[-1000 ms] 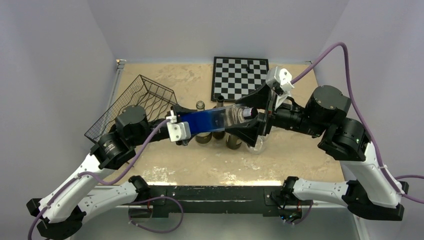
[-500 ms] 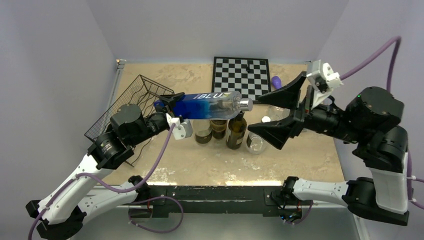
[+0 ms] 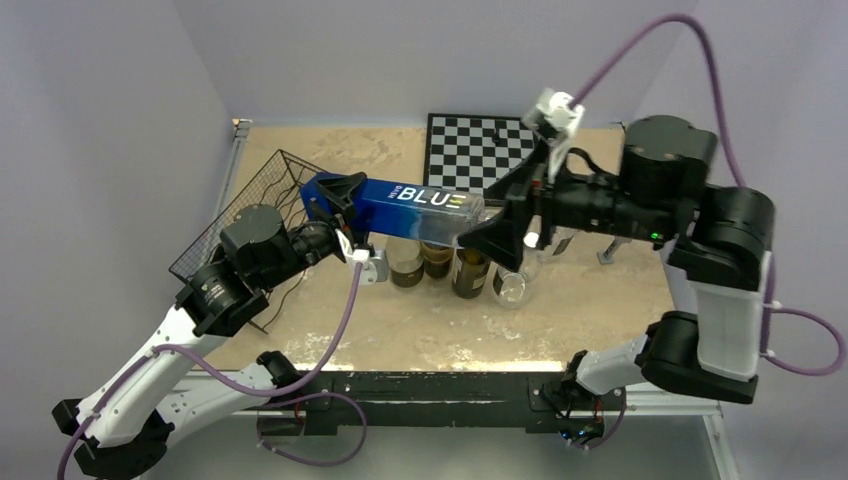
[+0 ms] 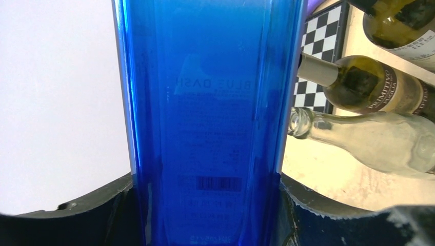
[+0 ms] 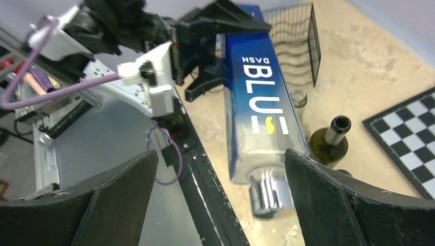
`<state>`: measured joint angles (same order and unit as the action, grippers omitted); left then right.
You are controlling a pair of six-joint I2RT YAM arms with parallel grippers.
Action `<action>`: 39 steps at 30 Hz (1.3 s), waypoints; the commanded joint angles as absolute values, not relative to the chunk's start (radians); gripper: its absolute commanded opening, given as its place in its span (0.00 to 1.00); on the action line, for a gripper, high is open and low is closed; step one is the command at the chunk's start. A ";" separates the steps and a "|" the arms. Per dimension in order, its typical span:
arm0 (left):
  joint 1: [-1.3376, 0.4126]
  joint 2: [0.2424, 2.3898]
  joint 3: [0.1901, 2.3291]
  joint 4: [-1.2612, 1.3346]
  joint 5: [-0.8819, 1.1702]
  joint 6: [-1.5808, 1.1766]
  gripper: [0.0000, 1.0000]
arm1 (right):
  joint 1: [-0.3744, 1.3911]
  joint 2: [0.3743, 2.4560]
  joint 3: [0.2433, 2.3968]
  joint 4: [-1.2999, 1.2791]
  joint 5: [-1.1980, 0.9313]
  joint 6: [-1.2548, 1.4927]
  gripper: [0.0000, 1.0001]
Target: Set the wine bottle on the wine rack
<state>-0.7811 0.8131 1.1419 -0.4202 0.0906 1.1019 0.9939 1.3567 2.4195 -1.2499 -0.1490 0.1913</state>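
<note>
The wine bottle (image 3: 420, 205), a square blue bottle marked BLUE with a clear shoulder and silver cap, hangs level above the table. My left gripper (image 3: 338, 208) is shut on its blue base end; the bottle fills the left wrist view (image 4: 205, 118) between my fingers (image 4: 333, 215). My right gripper (image 3: 505, 215) is open, its fingers either side of the cap (image 5: 267, 197), which sits close to the right finger (image 5: 328, 195). The wine rack (image 3: 285, 180), black wire, lies tilted at the left, just behind the bottle's base; it also shows in the right wrist view (image 5: 295, 36).
Several bottles stand under the held bottle: two dark green ones (image 3: 470, 270) (image 3: 437, 258) and two clear ones. A chessboard (image 3: 480, 150) lies at the back. Walls close in both sides.
The right gripper drew back from the bottle's neck, swung away right, then came back open around the cap. The left gripper lifted the bottle and drew it left toward the rack.
</note>
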 commanded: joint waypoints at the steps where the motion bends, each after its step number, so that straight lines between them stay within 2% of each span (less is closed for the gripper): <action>1: -0.779 0.801 1.243 -0.165 0.140 1.185 0.00 | 0.997 1.433 2.494 -1.394 -0.169 0.199 0.98; 29: -0.779 0.840 1.170 0.028 0.288 1.418 0.00 | 0.997 1.501 2.318 -1.400 -0.061 0.160 0.98; 33: -0.779 0.847 1.159 0.053 0.277 1.421 0.00 | 0.997 1.492 2.284 -1.373 -0.057 0.172 0.90; 39: -0.779 0.854 1.166 0.065 0.263 1.359 0.00 | 0.998 1.478 2.248 -1.342 -0.011 0.179 0.64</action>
